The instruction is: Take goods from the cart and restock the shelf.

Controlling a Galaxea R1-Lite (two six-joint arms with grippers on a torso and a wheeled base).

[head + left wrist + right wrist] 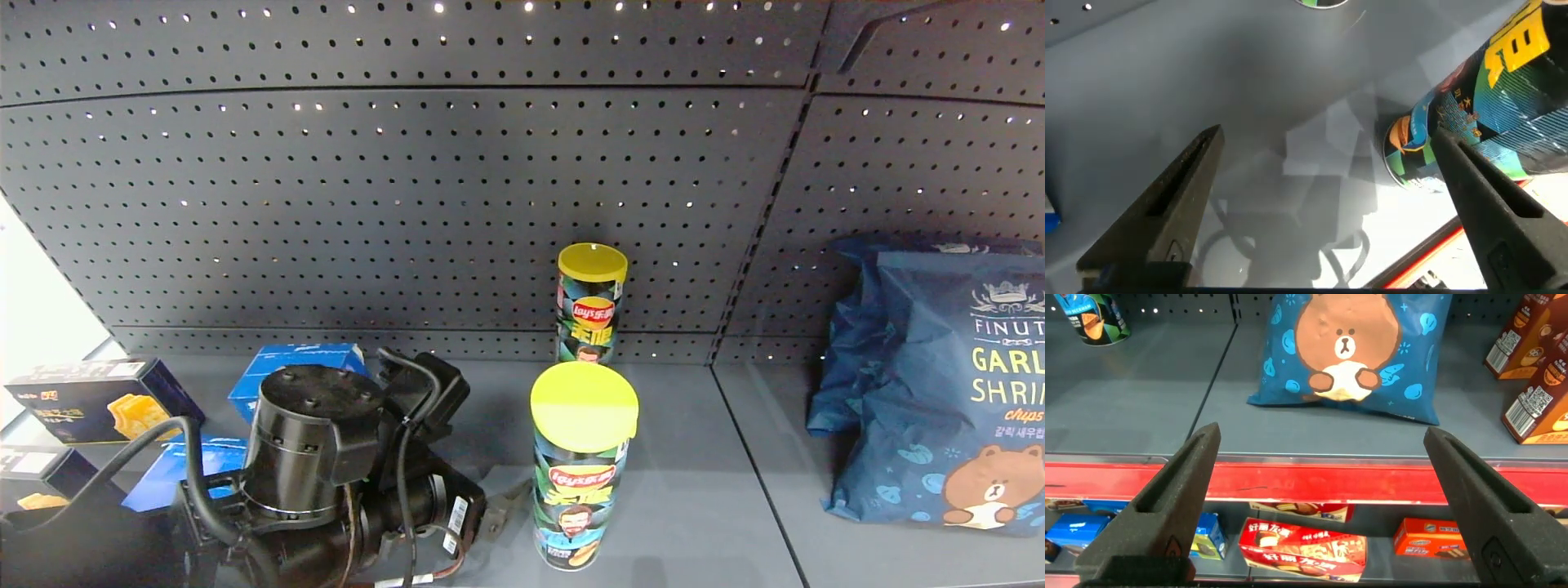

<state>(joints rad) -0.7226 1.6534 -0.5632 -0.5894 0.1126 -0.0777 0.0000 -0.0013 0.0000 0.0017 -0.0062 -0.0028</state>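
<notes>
Both agape — left tool (1327, 135) | right tool (1323, 431) | rear can (591, 298) — base hidden behind front can (583, 469)

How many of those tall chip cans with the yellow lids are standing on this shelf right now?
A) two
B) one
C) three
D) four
A: two stand upright on the shelf, a front can nearer the edge and a rear can behind it, close to the perforated back wall.
</notes>
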